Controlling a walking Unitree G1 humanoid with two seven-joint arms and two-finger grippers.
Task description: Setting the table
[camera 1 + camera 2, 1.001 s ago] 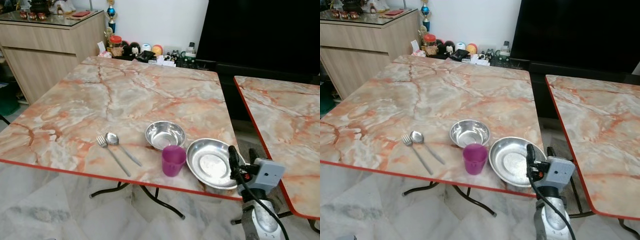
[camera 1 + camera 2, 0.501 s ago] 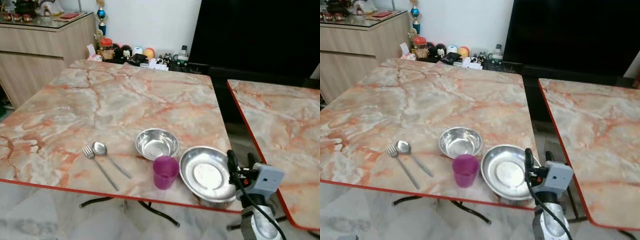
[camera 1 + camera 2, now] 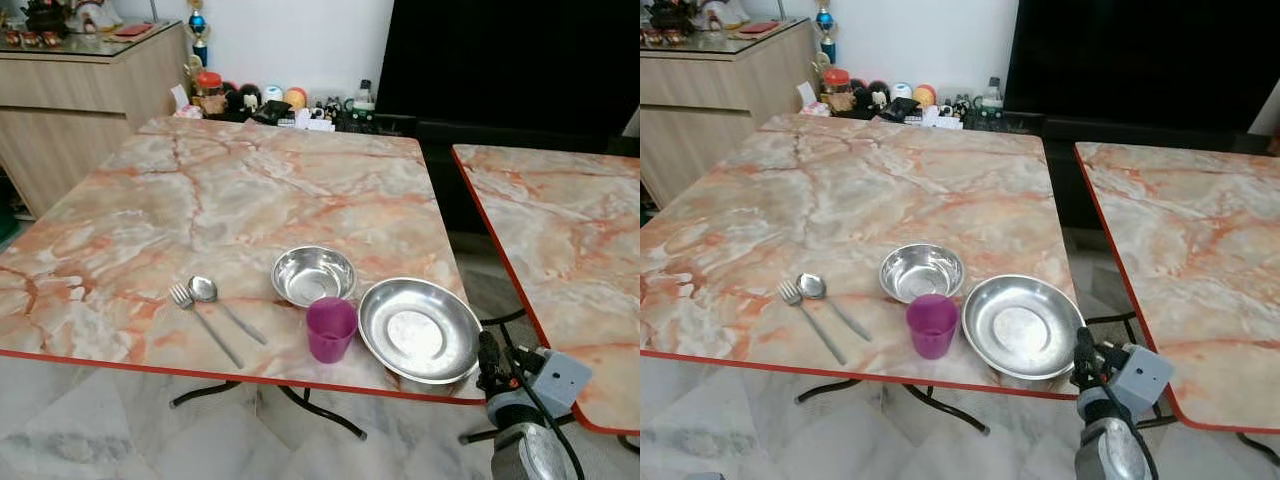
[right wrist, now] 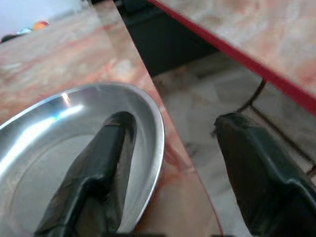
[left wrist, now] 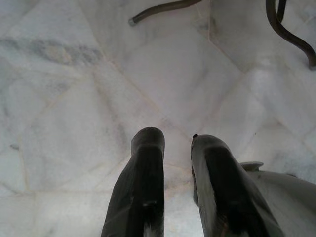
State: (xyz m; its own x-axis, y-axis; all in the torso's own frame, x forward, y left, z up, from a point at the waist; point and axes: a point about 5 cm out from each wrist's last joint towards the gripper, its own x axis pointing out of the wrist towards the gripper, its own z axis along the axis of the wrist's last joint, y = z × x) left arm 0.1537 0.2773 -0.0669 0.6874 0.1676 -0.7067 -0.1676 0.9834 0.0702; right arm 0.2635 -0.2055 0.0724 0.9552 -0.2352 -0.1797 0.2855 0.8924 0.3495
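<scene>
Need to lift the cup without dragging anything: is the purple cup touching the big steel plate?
Apart. The left eye view shows a strip of marble table between the purple cup and the steel plate's rim; the right eye view shows the same gap.

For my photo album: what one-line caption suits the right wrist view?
Open right gripper straddling the rim of the steel plate at the marble table edge.
</scene>
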